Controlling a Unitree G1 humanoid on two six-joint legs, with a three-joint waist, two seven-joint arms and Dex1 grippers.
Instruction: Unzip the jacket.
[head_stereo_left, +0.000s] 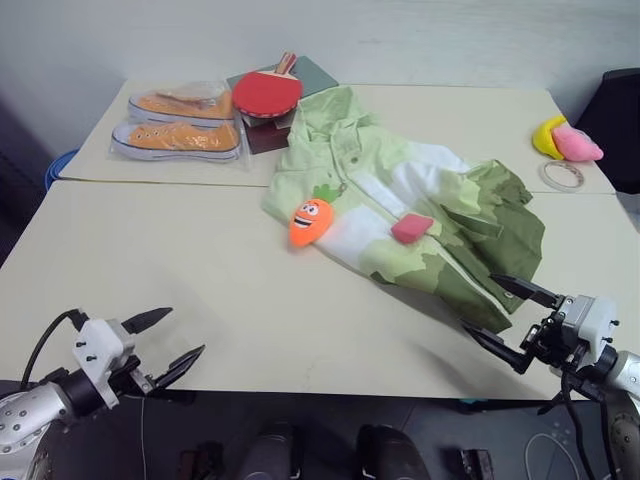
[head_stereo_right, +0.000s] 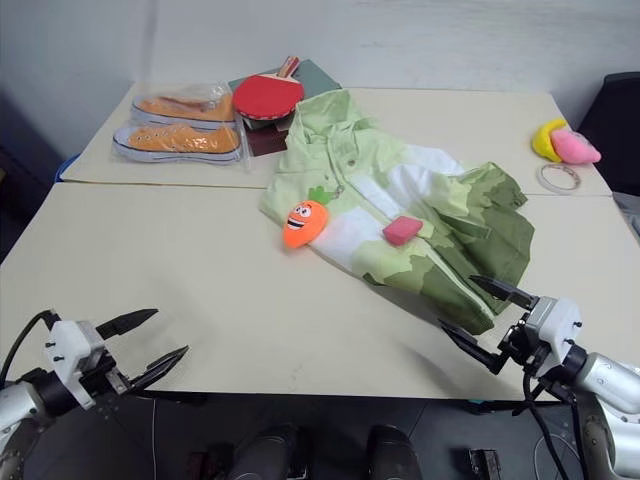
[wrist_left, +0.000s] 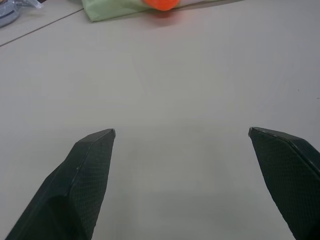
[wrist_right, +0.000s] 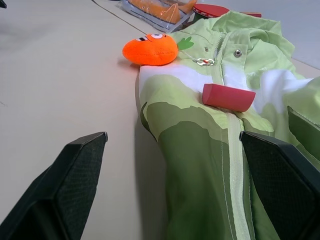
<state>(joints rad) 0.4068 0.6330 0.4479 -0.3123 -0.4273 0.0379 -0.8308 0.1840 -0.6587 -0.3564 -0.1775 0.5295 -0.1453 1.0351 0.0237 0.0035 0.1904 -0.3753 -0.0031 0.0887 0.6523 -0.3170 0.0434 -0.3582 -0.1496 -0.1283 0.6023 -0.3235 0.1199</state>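
Observation:
The jacket (head_stereo_left: 400, 205), in light green, white and olive blocks, lies spread on the table right of centre, its collar toward the far side. Its closed front zipper (wrist_right: 231, 145) runs down the middle, with a small metal pull (wrist_right: 204, 62) near the collar. An orange carrot plush (head_stereo_left: 310, 221) rests against the jacket's left side and a small red block (wrist_right: 228, 97) lies on its front. My right gripper (head_stereo_left: 483, 304) is open, hovering at the jacket's near olive hem. My left gripper (head_stereo_left: 180, 336) is open over bare table at the near left, far from the jacket.
At the far left lie two bagged orange shoes (head_stereo_left: 178, 138), a red table-tennis paddle (head_stereo_left: 267, 93) and a green book (head_stereo_left: 316, 72). A tape roll (head_stereo_left: 562, 174) and a yellow-and-pink soft thing (head_stereo_left: 566, 140) sit far right. A seam (head_stereo_left: 150, 183) crosses the tables.

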